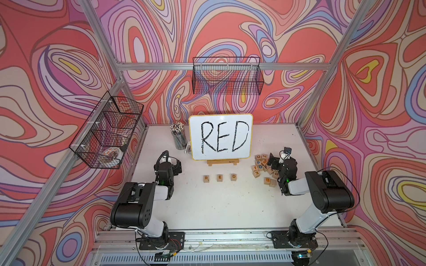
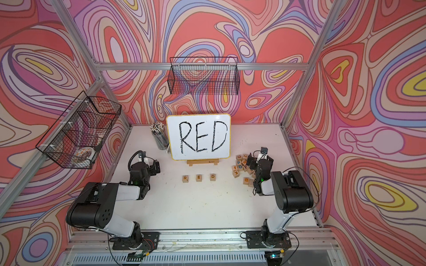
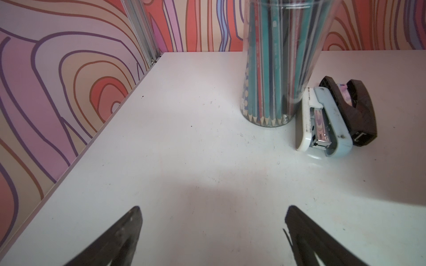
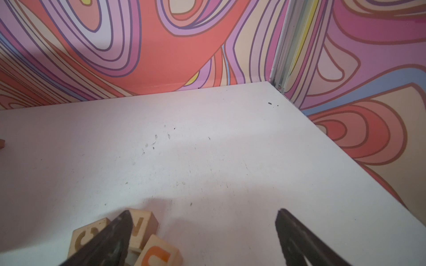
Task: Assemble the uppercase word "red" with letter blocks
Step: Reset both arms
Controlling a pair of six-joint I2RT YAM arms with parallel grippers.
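Three letter blocks stand in a spaced row on the white table in front of the whiteboard: R (image 1: 206, 178) (image 2: 185, 178), E (image 1: 219, 177) (image 2: 199, 177) and D (image 1: 233, 176) (image 2: 212, 177). My left gripper (image 1: 170, 162) (image 3: 213, 214) hovers left of the row, open and empty, facing the back of the table. My right gripper (image 1: 279, 159) (image 4: 204, 216) is open over the back edge of the loose block pile, with blocks partly in view between its fingers. One of its fingers (image 4: 115, 235) overlaps a block marked N (image 4: 140, 225) in the right wrist view.
A pile of other letter blocks (image 1: 262, 167) lies right of the row. The yellow-rimmed whiteboard (image 1: 220, 135) reading RED stands on a wooden easel behind it. A pencil cup (image 3: 274, 69) and a stapler (image 3: 322, 122) sit ahead of the left gripper. Wire baskets (image 1: 227, 76) (image 1: 108, 131) hang on the walls.
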